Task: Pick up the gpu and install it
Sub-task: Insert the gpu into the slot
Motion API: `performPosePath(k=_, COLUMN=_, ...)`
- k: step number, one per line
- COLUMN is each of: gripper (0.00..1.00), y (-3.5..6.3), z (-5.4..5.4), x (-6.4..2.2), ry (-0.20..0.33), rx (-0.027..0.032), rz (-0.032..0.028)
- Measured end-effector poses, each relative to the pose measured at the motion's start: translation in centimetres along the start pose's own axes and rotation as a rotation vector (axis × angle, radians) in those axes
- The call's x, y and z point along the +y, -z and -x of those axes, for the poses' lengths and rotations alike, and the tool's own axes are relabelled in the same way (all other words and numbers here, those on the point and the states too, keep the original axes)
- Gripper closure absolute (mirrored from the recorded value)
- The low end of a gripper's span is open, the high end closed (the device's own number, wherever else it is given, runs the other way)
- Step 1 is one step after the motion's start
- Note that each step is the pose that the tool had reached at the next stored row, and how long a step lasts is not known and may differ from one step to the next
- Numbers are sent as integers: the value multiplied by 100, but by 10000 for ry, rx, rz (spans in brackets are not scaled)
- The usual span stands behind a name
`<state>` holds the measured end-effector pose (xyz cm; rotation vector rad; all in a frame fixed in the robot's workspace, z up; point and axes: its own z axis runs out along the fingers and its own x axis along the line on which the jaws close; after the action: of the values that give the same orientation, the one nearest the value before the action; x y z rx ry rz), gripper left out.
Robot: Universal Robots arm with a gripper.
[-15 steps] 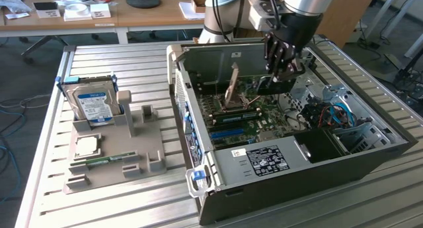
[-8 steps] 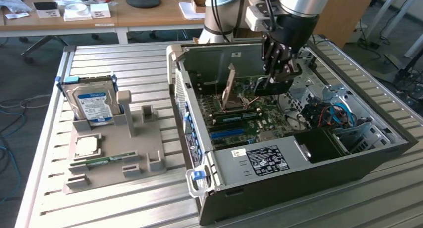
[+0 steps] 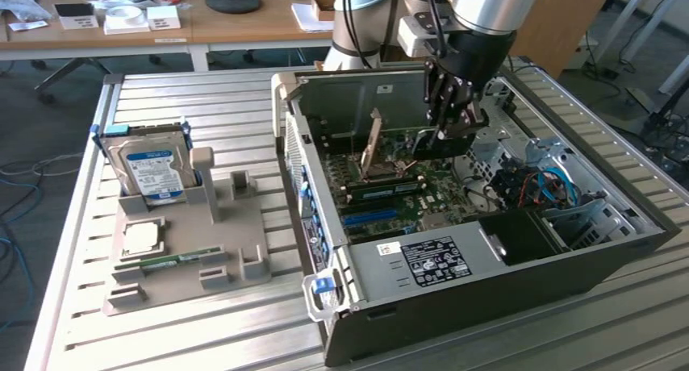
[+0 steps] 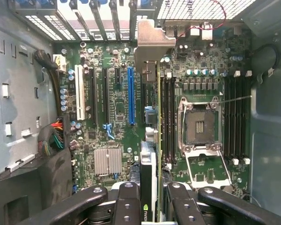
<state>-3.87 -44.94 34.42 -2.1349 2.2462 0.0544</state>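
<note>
Closest in the wrist view, the gripper [image 4: 150,199] has its dark fingers [image 4: 127,206] drawn partway together and pressed on the 2 faces of the gpu [image 4: 148,183], which stands on edge between them with a green logo showing near the grip. The card runs away from the camera over the motherboard [image 4: 117,112] to its metal bracket [image 4: 152,44] by the slotted rear wall of the case [image 4: 18,93]. It lies parallel to the blue slot [image 4: 130,96], between that slot and the empty CPU socket [image 4: 199,124]. Whether its bottom edge has reached any connector cannot be told. To my eye the step in hand is seating the card, and doing it well means keeping it upright and parallel to the slot, with the connector edge centred over the opening and the bracket lined up with its rear cut-out before any downward press. A tilted card would likely bind or scrape the parts beside it. Pressure is probably best applied straight down and evenly. In the exterior view the gripper [image 3: 444,133] holds the gpu [image 3: 433,147] deep inside the open case [image 3: 485,282]. Farther off, on the exterior view's left, a hard drive [image 3: 156,169] stands in a grey holder [image 3: 231,250].
</note>
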Motion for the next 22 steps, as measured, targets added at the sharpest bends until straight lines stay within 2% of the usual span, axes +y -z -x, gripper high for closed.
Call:
performPosePath(k=13, gripper=73, y=-11, z=-15, x=0, ry=0, rx=-3, rz=-1)
performPosePath(k=22, gripper=73, y=-154, z=-22, x=4, ry=0, rx=-2, rz=-1)
